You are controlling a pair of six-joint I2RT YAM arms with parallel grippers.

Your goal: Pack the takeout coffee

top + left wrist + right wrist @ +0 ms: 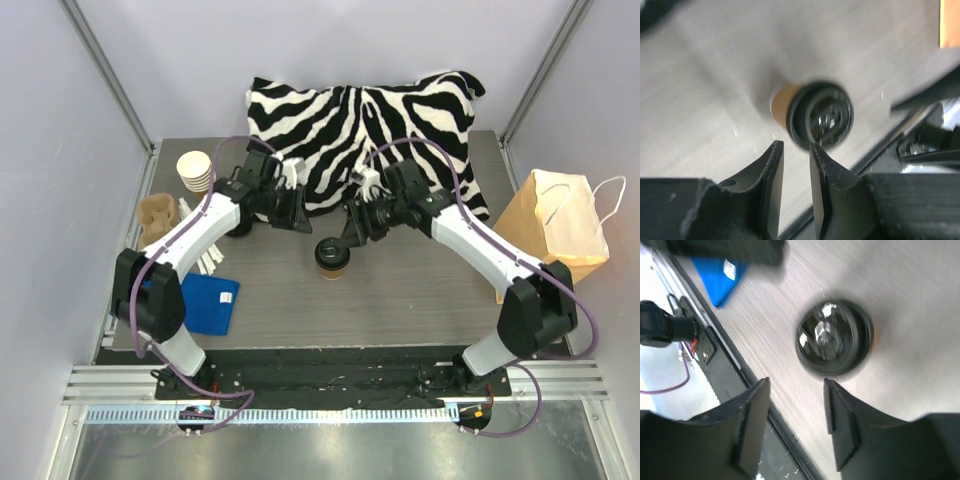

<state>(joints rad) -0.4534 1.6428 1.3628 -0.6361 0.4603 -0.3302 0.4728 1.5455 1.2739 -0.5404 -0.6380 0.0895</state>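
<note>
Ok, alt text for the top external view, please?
A lidded takeout coffee stands on the grey table between two robot arms, the left hand and right hand both close to it, neither holding it. A zebra-print cushion lies at the back, a paper bag at the right edge, a blue cloth at the left.

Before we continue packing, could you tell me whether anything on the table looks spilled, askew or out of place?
No spill shows: the takeout coffee stands upright, lid on, in the middle of the table. The one oddity is a zebra-striped pillow lying along the back edge, unrelated to packing coffee.
</note>
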